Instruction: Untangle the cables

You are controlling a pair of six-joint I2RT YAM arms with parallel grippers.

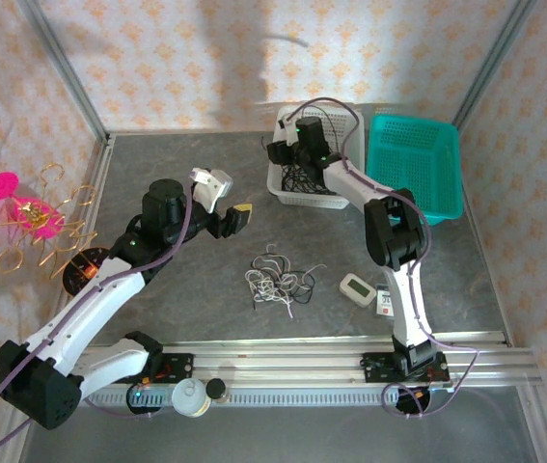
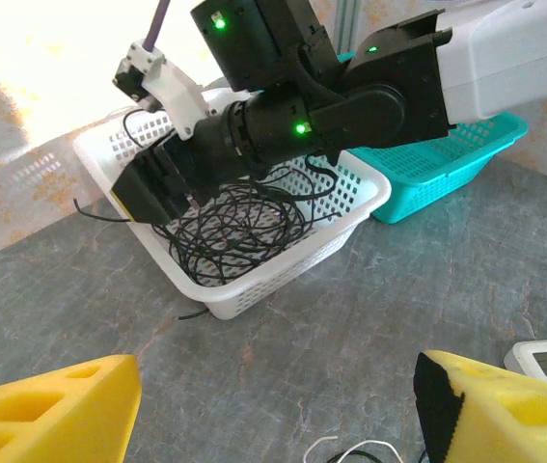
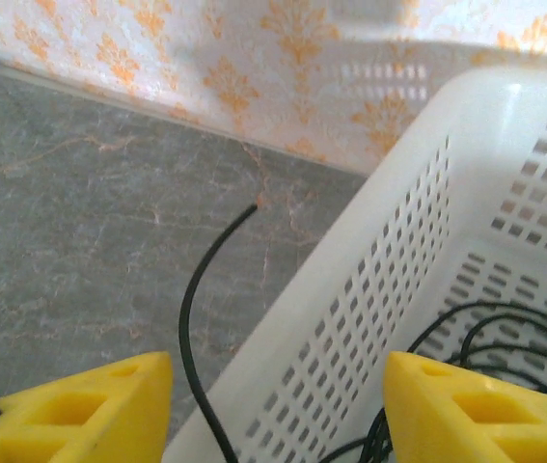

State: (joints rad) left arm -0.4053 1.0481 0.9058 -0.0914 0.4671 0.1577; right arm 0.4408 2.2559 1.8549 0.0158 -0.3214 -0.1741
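- A grey, stone-patterned table (image 1: 157,164) is seen from above, with two robot arms mounted along its near edge.
- A white perforated basket (image 1: 302,201) sits at the table's far edge, right of centre. A teal basket (image 1: 413,164) stands just beside it on the right.
- The white basket holds a tangled mass of black cables (image 2: 239,231). One black strand (image 3: 191,318) hangs out over the basket's wall toward the table.
- The right gripper (image 1: 283,154) reaches down at the left end of the white basket.
- Its yellow fingers (image 3: 70,405) are partly apart, one outside the basket's wall and one over the inside, with nothing pinched between them. The stray strand runs through the gap without visibly touching either finger.
- The left gripper (image 1: 232,217) hovers above the middle of the table, facing the white basket. Its jaws are wide apart and empty.
- A smaller heap of white and black cords (image 1: 275,280) lies on the table between the centre and the near edge. A small white device with a screen (image 1: 358,287) lies near it on the right.
- The step in hand appears to be picking one cable out of the basket's tangle, and nothing is gripped yet.
- The next move probably calls for shifting the right gripper so its fingers clear the basket's wall, then closing on a single strand. The overhanging one looks easiest to take.
- A slow lift should follow, so the rest of the knot stays behind in the basket.
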